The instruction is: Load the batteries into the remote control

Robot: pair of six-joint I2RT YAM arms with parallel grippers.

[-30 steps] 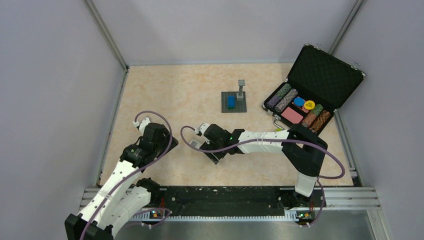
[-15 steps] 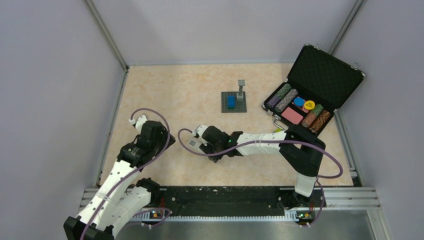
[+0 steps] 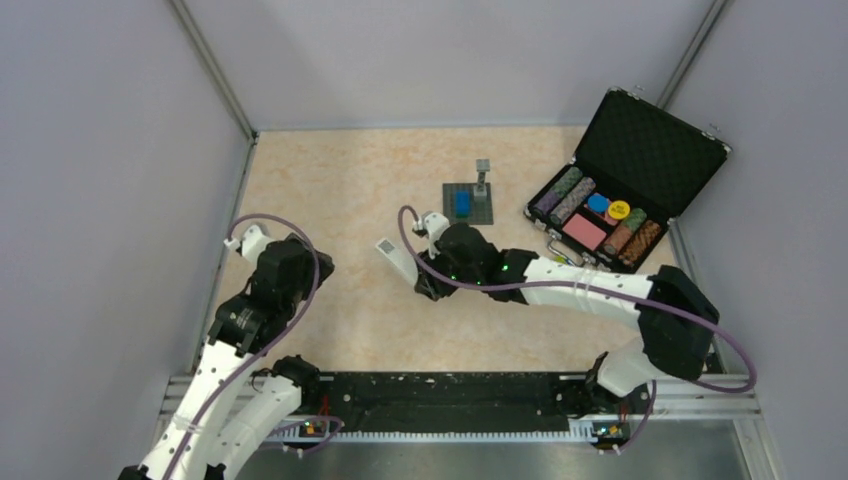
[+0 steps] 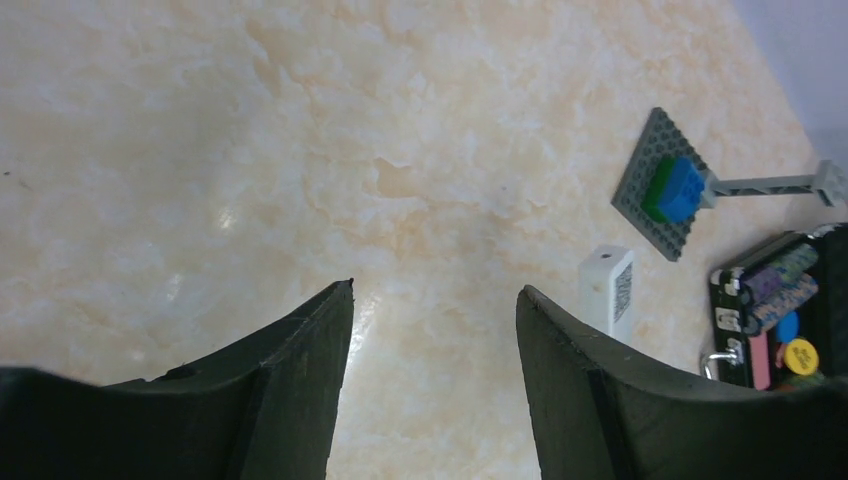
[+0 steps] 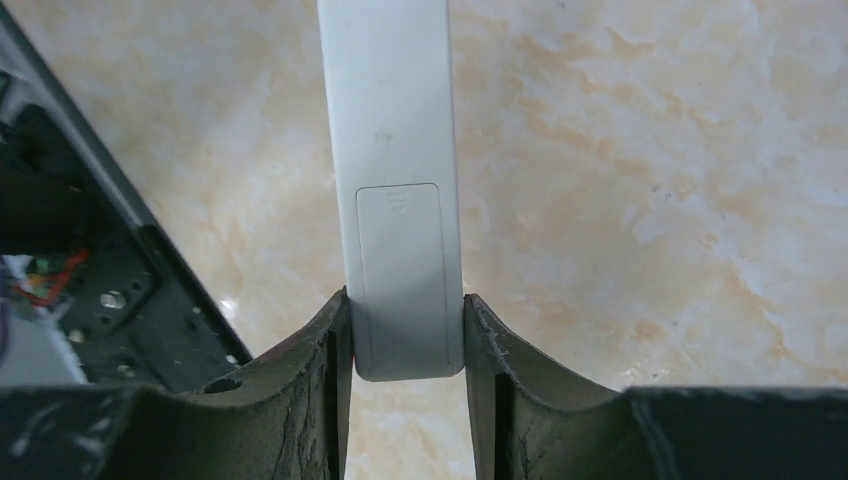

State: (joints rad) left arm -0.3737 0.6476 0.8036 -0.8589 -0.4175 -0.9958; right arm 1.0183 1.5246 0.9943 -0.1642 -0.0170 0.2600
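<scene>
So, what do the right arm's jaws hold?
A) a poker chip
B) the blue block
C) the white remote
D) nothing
C: in the right wrist view the jaws press on both long sides of the remote, at the end with the battery cover.

No wording, brand or number can be read. A small square code label (image 4: 622, 291), dark-speckled, is seen on the slim white rectangular plastic remote control (image 4: 603, 285), its pattern too fine to be made out. A faint ribbed mark (image 5: 397, 203) is moulded into the remote's rear battery cover (image 5: 405, 270).
</scene>
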